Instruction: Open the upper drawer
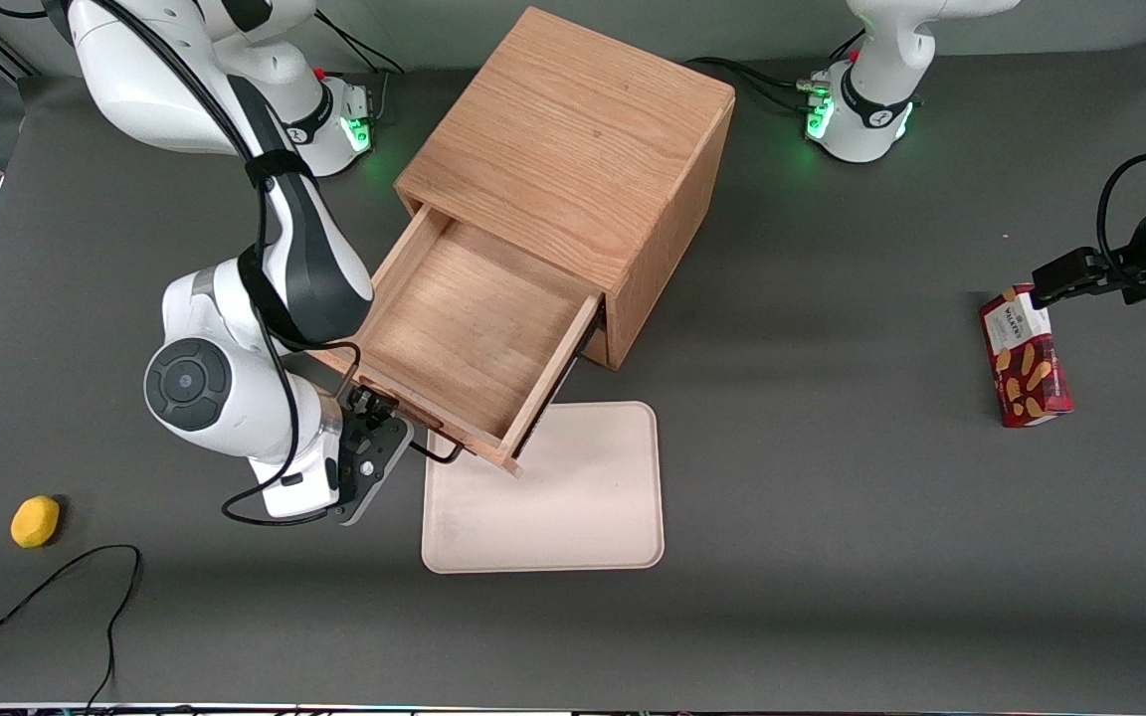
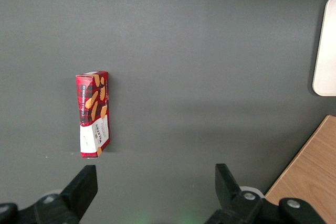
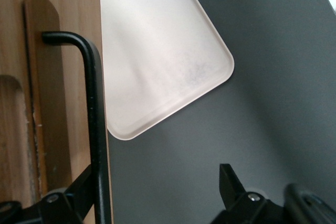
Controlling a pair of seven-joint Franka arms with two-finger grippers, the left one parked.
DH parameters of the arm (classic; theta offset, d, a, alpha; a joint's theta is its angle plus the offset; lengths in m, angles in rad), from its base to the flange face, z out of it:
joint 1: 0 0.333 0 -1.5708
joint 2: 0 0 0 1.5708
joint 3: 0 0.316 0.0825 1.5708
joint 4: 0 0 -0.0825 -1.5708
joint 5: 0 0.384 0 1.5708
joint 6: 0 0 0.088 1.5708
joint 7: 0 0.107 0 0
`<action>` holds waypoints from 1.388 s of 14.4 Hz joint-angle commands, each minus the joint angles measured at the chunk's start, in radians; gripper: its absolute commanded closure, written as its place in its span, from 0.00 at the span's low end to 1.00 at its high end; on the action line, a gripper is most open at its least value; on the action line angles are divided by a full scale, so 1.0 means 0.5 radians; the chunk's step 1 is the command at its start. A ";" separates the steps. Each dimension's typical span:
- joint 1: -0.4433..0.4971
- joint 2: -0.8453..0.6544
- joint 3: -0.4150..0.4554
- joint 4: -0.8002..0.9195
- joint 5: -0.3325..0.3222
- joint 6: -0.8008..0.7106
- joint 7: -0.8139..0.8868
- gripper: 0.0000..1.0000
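The oak box cabinet [image 1: 583, 149] stands mid-table. Its upper drawer [image 1: 464, 328] is pulled far out and its light-oak tray is empty. The thin black wire handle [image 1: 439, 452] sits on the drawer's front and shows close up in the right wrist view [image 3: 97, 129]. My right gripper [image 1: 382, 443] is in front of the drawer, at the handle. In the right wrist view the gripper [image 3: 157, 182] is open wide. One finger [image 3: 84, 187] lies against the handle bar, the other finger [image 3: 228, 182] stands well clear of it. The lower drawer is hidden under the upper one.
A cream tray [image 1: 553, 497] lies on the table in front of the drawer, partly under it, also in the right wrist view [image 3: 157, 51]. A yellow lemon [image 1: 35, 521] and a black cable [image 1: 86, 587] lie toward the working arm's end. A red biscuit box [image 1: 1026, 363] lies toward the parked arm's end.
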 commanded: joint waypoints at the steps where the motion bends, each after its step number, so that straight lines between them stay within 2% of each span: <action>1: -0.024 0.046 0.011 0.103 0.040 -0.071 -0.051 0.00; 9: -0.027 -0.074 -0.016 0.253 0.037 -0.403 -0.029 0.00; 14: -0.039 -0.291 -0.077 0.253 0.031 -0.519 -0.017 0.00; 18: -0.039 -0.524 -0.096 0.222 -0.006 -0.633 0.246 0.00; 20: -0.033 -0.644 -0.096 0.164 -0.070 -0.661 0.372 0.00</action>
